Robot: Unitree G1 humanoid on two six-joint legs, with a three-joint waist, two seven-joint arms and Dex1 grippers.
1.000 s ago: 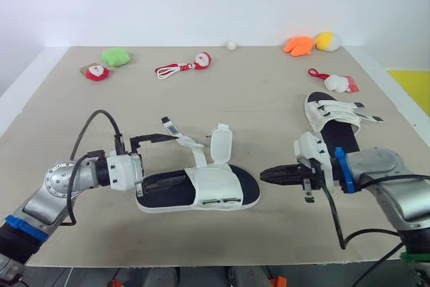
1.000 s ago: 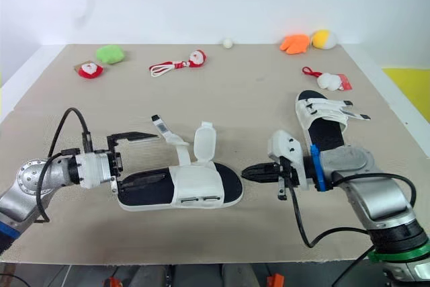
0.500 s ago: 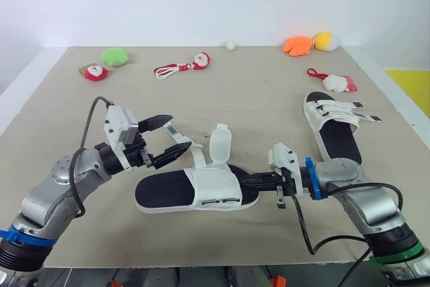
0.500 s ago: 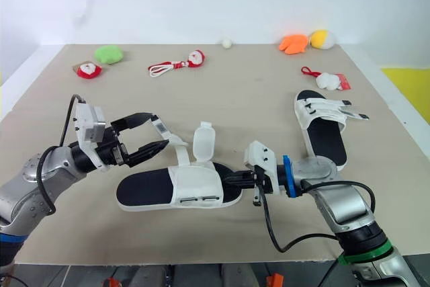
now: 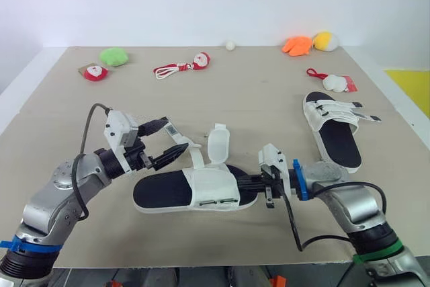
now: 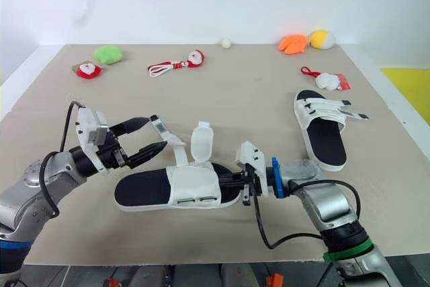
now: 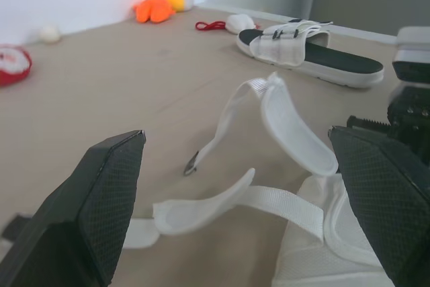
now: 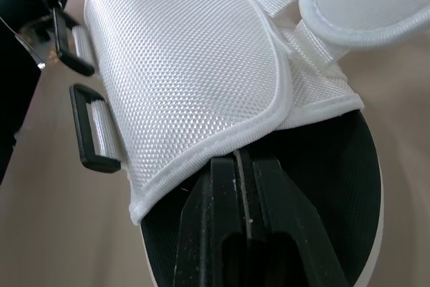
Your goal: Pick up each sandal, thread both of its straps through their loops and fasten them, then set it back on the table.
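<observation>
The near sandal lies flat on the beige table, close to the front edge, between the 2 arms. Its white upper sits over the black footbed, and its 2 straps are undone: a narrow strap arcs up toward the left gripper, and a wide padded flap stands upright beside it. That gripper's fingers are spread wide apart on either side of the narrow strap's free end; I cannot tell whether they touch it. The right gripper has its fingers pressed together, the tip resting on the footbed right at the edge of the upper, near the 2 black loops. The second sandal lies well apart on the right, straps laid across it. Along the far edge sit a green plush, an orange plush and a yellow plush.
</observation>
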